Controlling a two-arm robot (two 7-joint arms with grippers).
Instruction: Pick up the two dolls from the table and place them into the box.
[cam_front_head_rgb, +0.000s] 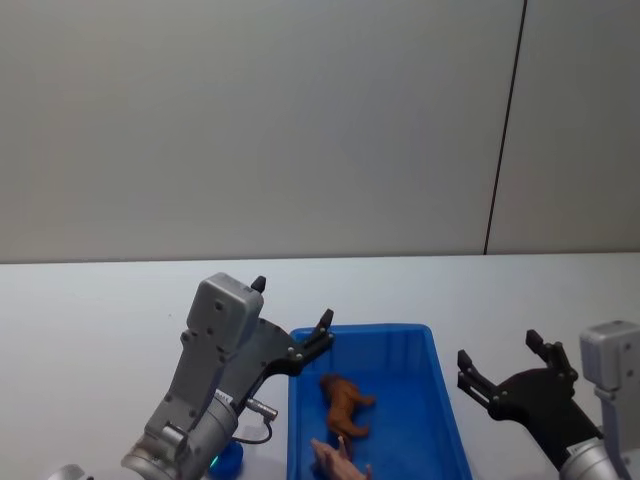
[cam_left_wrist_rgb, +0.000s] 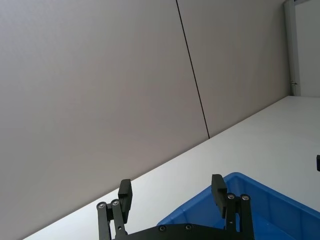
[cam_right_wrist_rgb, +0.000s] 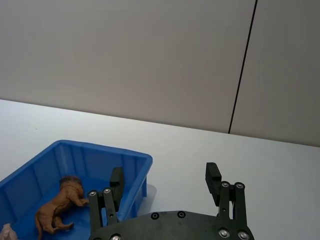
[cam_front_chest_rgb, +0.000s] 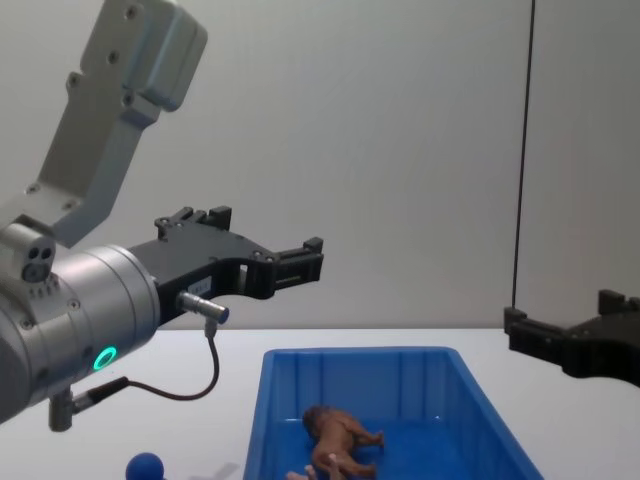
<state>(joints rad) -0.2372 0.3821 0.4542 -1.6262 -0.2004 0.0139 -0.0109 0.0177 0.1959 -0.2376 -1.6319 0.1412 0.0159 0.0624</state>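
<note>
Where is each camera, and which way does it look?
Head: high up, looking down into the box; left gripper and right gripper show, open.
Chest: lower, looking across the table; left arm large, right gripper at the edge.
Left wrist: on the left arm, facing the wall past the box's corner; own gripper shows.
Right wrist: on the right arm, facing box and wall; own gripper shows.
Shared: head, chest, right wrist all see the brown toy lion.

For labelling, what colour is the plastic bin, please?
The rectangular plastic bin is bright blue, clearest in head view.
</note>
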